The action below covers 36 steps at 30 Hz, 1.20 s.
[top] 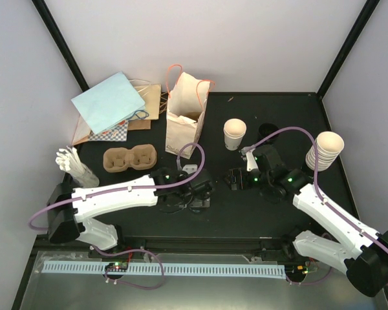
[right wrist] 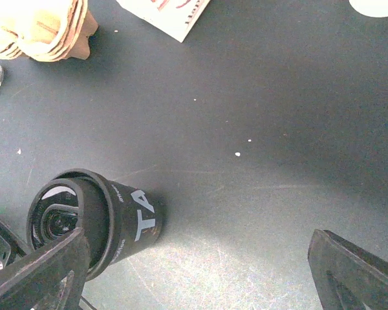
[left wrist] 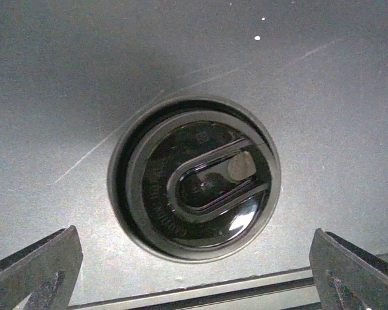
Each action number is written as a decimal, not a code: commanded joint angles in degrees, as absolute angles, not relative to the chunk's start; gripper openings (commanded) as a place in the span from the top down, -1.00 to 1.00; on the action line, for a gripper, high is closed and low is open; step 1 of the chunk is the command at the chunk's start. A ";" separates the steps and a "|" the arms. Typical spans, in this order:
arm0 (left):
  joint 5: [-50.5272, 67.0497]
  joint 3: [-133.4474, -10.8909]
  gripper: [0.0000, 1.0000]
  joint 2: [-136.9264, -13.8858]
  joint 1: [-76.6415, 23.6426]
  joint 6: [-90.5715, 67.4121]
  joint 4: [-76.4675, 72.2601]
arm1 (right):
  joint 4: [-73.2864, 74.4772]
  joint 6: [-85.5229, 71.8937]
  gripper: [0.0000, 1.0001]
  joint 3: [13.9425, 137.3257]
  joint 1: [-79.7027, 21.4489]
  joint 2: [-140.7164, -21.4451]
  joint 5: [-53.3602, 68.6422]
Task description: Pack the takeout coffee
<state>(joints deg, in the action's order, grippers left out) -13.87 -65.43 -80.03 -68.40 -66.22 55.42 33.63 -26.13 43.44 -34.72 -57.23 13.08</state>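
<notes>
The paper bag [top: 184,119] stands upright toward the back of the black counter [top: 246,213], and everything else can be placed from it. The brown cup tray [top: 129,158] lies to its left and a little nearer; an unlidded cream cup [top: 234,134] stands just to its right; a stack of cream cups [top: 324,150] stands well to its right, by the counter's edge.

The takeout coffee [left wrist: 194,177] stands on the near side of the bag, under the left claw [top: 197,194]. From the left wrist its round black lid is seen straight from above, centred between the two fingers [left wrist: 35,271] and ahead of their tips, touching neither; the left claw is spread wide and grips nothing.

From the right wrist the takeout coffee [right wrist: 97,219] shows a dark wall with white letters (whether that is a sleeve or the cup's own side I cannot tell). It stands just beside the finger at the left of that view, outside the gap rather than in it. The right claw [top: 234,179] is likewise spread wide, with only bare counter between its fingers; it sits on the near side of the bag, off the bag's right corner.
</notes>
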 commanded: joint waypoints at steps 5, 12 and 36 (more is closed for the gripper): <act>-14.14 -73.25 -0.97 -86.65 -68.90 -68.25 60.65 | 31.82 -24.33 -0.89 42.98 -34.11 -56.80 15.30; -13.94 -74.45 -0.92 -89.85 -68.90 -69.71 61.13 | 32.15 -23.90 -0.89 42.46 -33.95 -56.51 15.08; -18.69 -78.25 -0.58 -96.06 -67.66 -68.18 65.30 | 31.24 -23.54 -0.90 42.54 -33.66 -57.33 16.68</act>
